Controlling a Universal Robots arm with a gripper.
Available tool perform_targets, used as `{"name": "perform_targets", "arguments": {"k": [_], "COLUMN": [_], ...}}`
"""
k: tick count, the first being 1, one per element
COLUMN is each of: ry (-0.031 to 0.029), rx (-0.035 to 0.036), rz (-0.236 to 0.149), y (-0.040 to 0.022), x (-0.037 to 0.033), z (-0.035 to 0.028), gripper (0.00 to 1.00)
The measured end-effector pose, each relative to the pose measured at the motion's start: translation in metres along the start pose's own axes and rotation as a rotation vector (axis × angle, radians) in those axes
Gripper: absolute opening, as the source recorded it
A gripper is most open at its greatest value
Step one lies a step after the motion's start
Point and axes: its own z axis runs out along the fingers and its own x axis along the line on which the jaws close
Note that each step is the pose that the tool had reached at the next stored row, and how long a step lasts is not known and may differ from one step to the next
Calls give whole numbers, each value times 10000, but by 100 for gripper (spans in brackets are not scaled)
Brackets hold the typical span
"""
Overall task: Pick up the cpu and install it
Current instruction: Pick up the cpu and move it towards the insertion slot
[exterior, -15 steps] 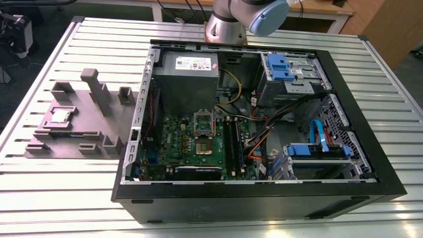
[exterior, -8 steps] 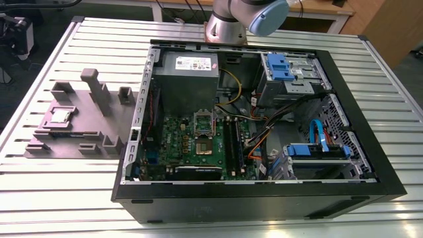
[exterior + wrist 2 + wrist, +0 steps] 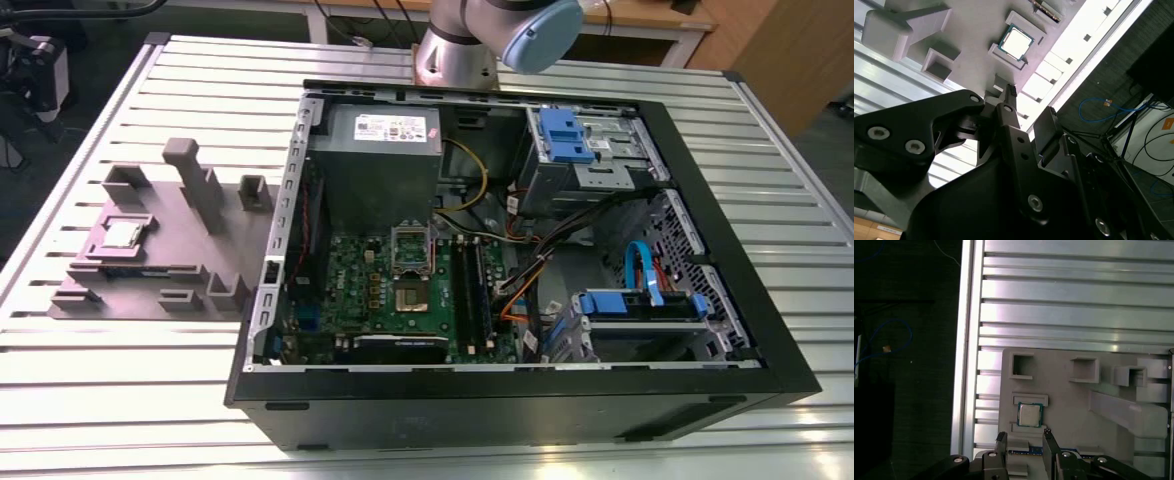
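The cpu (image 3: 127, 232) is a small silver square chip lying flat in a recess of the grey fixture block (image 3: 174, 290), at the exterior view's left beside the open computer case (image 3: 534, 400). Both wrist views look down on the cpu (image 3: 1030, 415) (image 3: 1015, 42) from well above. My gripper (image 3: 1024, 441) (image 3: 1027, 107) hangs over the fixture close to the chip, open, with nothing between its black fingers (image 3: 1001, 440). Inside the case, the green motherboard (image 3: 360, 300) carries a cpu socket (image 3: 411, 262) with its metal frame.
The fixture has tall upright posts (image 3: 187, 170) and blocks (image 3: 1124, 412) near the chip. The case holds a grey power-supply box (image 3: 378, 130), blue drive cages (image 3: 577, 135) (image 3: 641, 305) and loose cables (image 3: 534, 270). The slatted aluminium table's edge (image 3: 966, 340) runs close to the fixture.
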Motion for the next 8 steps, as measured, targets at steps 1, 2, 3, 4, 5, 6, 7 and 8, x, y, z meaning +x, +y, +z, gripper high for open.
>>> {"name": "perform_targets", "arguments": {"k": [1, 2, 3, 4, 5, 6, 7, 8], "ry": [0, -1, -3, -3, -2, -1, 0, 0], "rx": [0, -1, -2, -1, -1, -1, 0, 0], "rz": [0, 0, 0, 0, 0, 0, 0, 0], "y": [0, 0, 0, 0, -1, -1, -2, -2], "x": [0, 0, 0, 0, 0, 0, 0, 0], "z": [1, 4, 9, 14, 21, 30, 39, 49], "gripper": [42, 42, 42, 42, 42, 42, 42, 42]}}
